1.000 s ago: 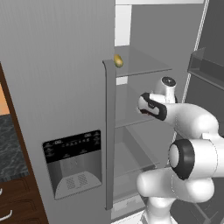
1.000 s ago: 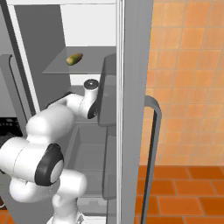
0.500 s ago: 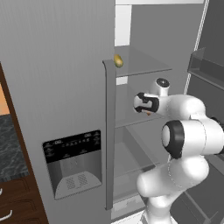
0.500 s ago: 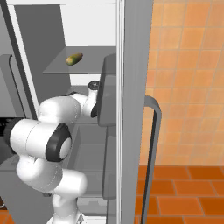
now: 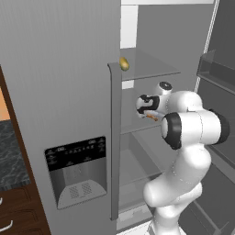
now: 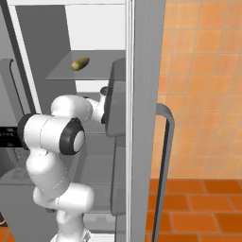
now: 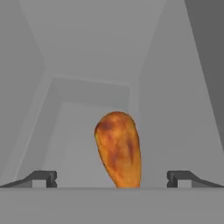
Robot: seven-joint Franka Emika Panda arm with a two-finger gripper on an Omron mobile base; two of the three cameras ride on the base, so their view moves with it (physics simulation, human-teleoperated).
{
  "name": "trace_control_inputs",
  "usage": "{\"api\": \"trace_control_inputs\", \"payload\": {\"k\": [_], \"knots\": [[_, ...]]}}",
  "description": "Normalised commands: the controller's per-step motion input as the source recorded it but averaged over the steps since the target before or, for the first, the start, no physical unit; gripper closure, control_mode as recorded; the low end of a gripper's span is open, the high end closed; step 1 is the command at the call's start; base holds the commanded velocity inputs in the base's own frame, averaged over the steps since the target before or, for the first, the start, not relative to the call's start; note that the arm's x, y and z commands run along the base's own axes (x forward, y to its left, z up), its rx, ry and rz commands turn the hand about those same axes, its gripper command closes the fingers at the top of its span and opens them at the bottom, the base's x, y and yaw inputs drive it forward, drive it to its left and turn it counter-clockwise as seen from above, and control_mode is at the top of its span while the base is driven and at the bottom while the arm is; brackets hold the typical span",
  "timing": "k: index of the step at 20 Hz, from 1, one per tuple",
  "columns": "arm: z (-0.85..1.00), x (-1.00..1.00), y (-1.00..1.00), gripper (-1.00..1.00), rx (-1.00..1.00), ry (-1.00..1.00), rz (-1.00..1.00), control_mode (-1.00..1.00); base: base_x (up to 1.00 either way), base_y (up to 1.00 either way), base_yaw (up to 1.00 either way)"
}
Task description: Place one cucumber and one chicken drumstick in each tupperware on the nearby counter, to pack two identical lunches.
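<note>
Brown and shiny, the chicken drumstick [image 7: 119, 148] lies on a grey fridge shelf [image 7: 83, 144], out in the middle and away from the back edge. The gripper [image 7: 112, 177] is wide open. Its two dark fingertips [image 7: 43, 177] stand one on each side of the drumstick and do not touch it. A small greenish-yellow thing [image 6: 80, 63] sits on the top shelf [image 6: 101, 71], near the front. It is too small to tell what it is. Black speckled counter [image 5: 9, 156] shows beside the fridge door [image 5: 59, 92], over brown drawers [image 5: 18, 211].
</note>
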Motion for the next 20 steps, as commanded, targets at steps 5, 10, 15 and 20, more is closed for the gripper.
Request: {"api": "trace_control_inputs", "payload": {"k": [5,10,15,20], "knots": [[-0.16,0.43,-0.03,-1.0,0.0,0.04,0.03,-1.0,0.0,0.0,0.0],[-0.36,0.26,0.0,-1.0,0.0,0.0,0.02,-1.0,0.0,0.0,0.0],[-0.46,0.0,0.0,1.0,0.0,0.0,0.02,-1.0,0.0,0.0,0.0],[-0.54,-0.18,0.1,1.0,-0.01,0.03,0.0,-1.0,0.0,0.0,0.0]]}}
